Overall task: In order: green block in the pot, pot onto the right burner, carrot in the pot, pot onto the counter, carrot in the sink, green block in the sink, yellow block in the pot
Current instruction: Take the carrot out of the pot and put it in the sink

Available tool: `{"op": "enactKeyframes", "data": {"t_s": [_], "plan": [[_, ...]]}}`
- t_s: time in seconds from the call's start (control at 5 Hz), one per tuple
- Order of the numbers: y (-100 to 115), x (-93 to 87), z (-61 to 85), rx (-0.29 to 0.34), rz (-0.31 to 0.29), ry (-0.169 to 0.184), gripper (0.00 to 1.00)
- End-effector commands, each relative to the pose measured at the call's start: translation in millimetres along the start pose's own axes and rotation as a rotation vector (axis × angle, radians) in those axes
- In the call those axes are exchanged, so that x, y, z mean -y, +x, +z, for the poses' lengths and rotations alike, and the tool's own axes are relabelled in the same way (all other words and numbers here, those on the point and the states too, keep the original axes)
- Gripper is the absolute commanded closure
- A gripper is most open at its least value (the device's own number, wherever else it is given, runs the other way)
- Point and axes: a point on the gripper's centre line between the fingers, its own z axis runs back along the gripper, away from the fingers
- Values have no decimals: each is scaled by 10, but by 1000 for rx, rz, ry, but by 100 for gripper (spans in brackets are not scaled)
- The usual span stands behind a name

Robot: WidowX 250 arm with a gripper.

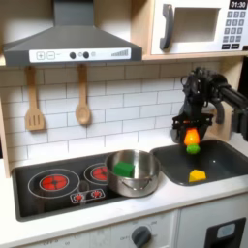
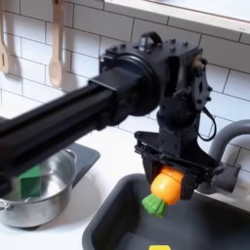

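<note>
Carrot (image 2: pixel 166 186) hangs green end down in our hand (image 2: pixel 172 181), clamped between the fingers above the sink (image 1: pixel 221 163). We see the yellow block (image 1: pixel 198 175) in the basin, and the green block (image 1: pixel 123 168) inside the pot (image 1: pixel 134 171).

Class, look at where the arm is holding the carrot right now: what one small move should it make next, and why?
Probably lower a little and open. The gripper is shut on the carrot, green end down, above the sink rather than in it. In the first exterior view the carrot hangs over the basin, near the yellow block; the green block waits in the pot.
</note>
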Motion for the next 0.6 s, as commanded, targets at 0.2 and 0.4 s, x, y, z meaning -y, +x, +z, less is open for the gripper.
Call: {"op": "enactKeyframes", "data": {"t_s": [0.2,0.4], "plan": [[8,-36,57,14,-15,3,0],[-34,-106,45,-7,11,17,0]]}}
